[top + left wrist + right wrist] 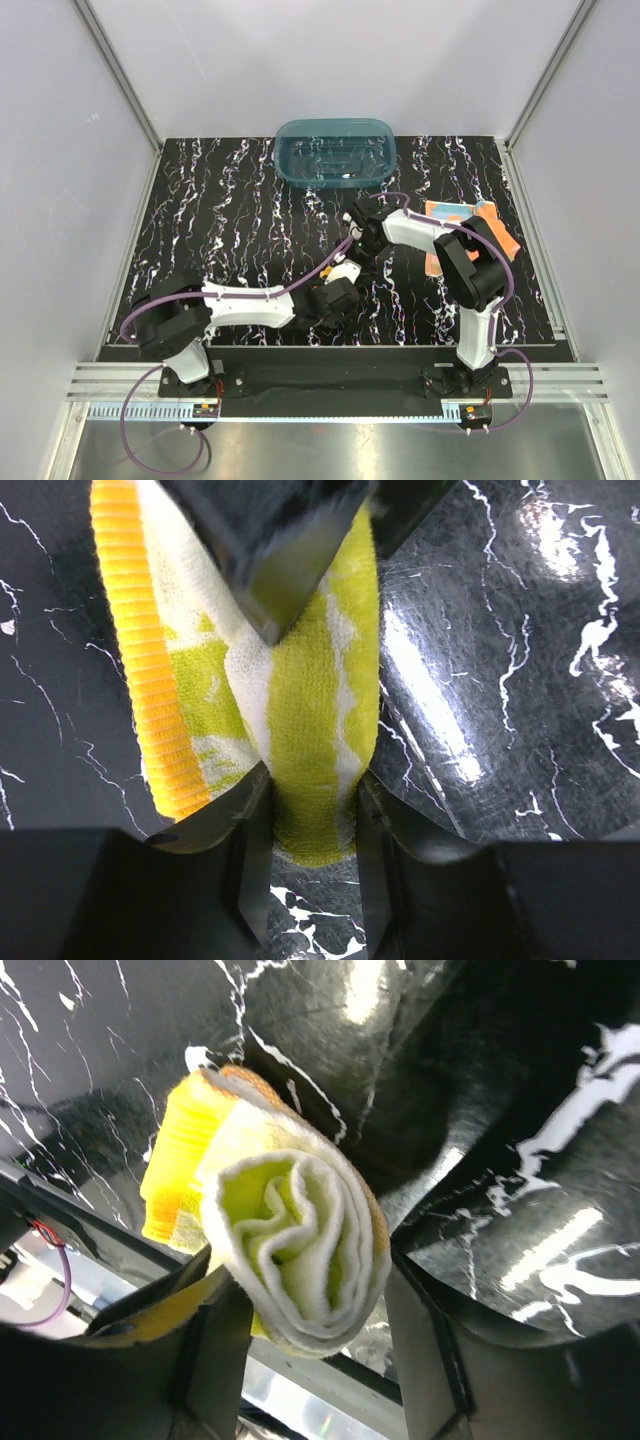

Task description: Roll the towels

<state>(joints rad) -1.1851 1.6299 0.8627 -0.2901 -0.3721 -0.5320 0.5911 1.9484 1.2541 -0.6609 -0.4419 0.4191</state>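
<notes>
The yellow towel (310, 700) is a tight roll with pale markings and a ribbed orange-yellow edge. It is just above the black marbled table between both grippers. My left gripper (312, 790) is shut on one end of it. My right gripper (305, 1290) is opening around the other end, where the spiral of the roll (300, 1230) shows. In the top view the two grippers, left (338, 290) and right (358, 248), meet at the table's middle, with a little of the roll (345, 270) showing. The orange towel (452, 213) lies flat at the right, partly hidden under the right arm.
A teal translucent tub (300, 165) stands at the back middle of the table. Grey walls close in the left, right and back. The right arm's elbow (470, 265) hangs over the orange towel. A metal rail runs along the near edge.
</notes>
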